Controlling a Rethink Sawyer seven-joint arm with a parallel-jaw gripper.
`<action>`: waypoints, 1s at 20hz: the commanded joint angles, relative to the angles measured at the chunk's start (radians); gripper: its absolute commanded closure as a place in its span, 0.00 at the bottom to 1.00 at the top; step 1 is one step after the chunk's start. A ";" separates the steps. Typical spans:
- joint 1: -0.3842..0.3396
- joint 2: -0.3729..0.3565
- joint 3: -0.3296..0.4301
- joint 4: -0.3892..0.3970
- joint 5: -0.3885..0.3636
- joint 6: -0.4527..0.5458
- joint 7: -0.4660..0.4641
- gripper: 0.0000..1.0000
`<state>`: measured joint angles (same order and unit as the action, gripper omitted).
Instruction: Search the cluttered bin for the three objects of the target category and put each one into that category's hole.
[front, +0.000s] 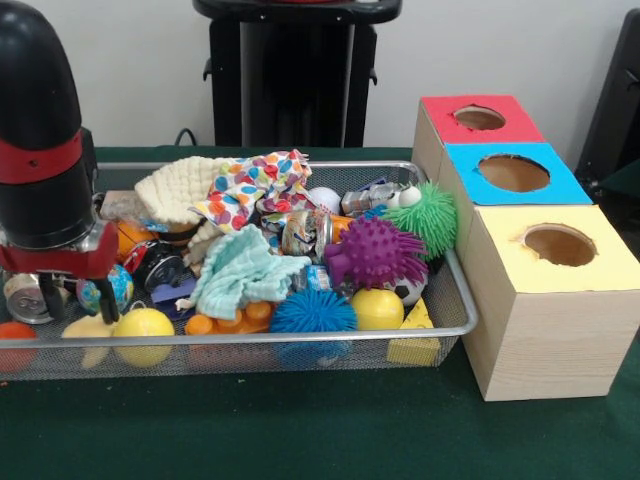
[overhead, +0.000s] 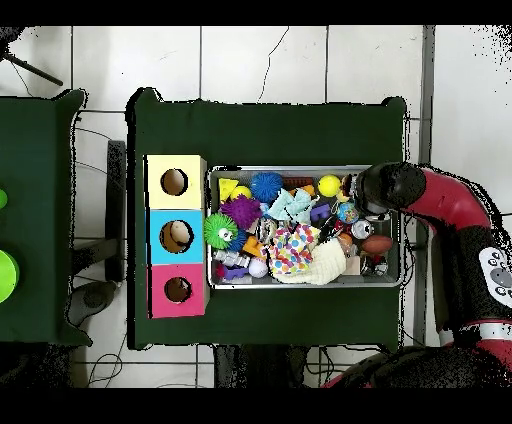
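A wire mesh bin (front: 300, 340) is packed with toys, cloths and cans. In it lie a purple spiky ball (front: 375, 250), a green spiky ball (front: 432, 215), a blue spiky ball (front: 312, 312), a teal cloth (front: 240, 275), a spotted cloth (front: 250, 185) and two yellow balls (front: 378, 308) (front: 143, 325). My gripper (front: 77, 305) reaches down into the bin's left end in the front view, open, its fingers standing beside a small globe ball (front: 118, 285) and a silver can (front: 22, 298). From overhead the black wrist (overhead: 388, 188) hides the fingers.
Beside the bin stand three wooden boxes with round holes: red (front: 478, 118), blue (front: 512, 172) and yellow (front: 560, 245). Overhead they line up left of the bin (overhead: 400, 250), yellow (overhead: 174, 182) at the top. An orange ball (front: 14, 335) sits in the corner near the gripper.
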<state>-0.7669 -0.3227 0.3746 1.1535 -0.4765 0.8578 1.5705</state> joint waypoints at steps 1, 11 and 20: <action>-0.009 0.047 0.092 -0.029 -0.011 -0.019 -0.190 0.00; -0.037 0.080 0.098 0.097 -0.006 -0.207 -0.059 0.00; -0.026 0.085 0.071 0.167 -0.002 -0.250 -0.001 0.00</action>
<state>-0.7951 -0.2762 0.4127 1.2067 -0.4744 0.6667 1.5705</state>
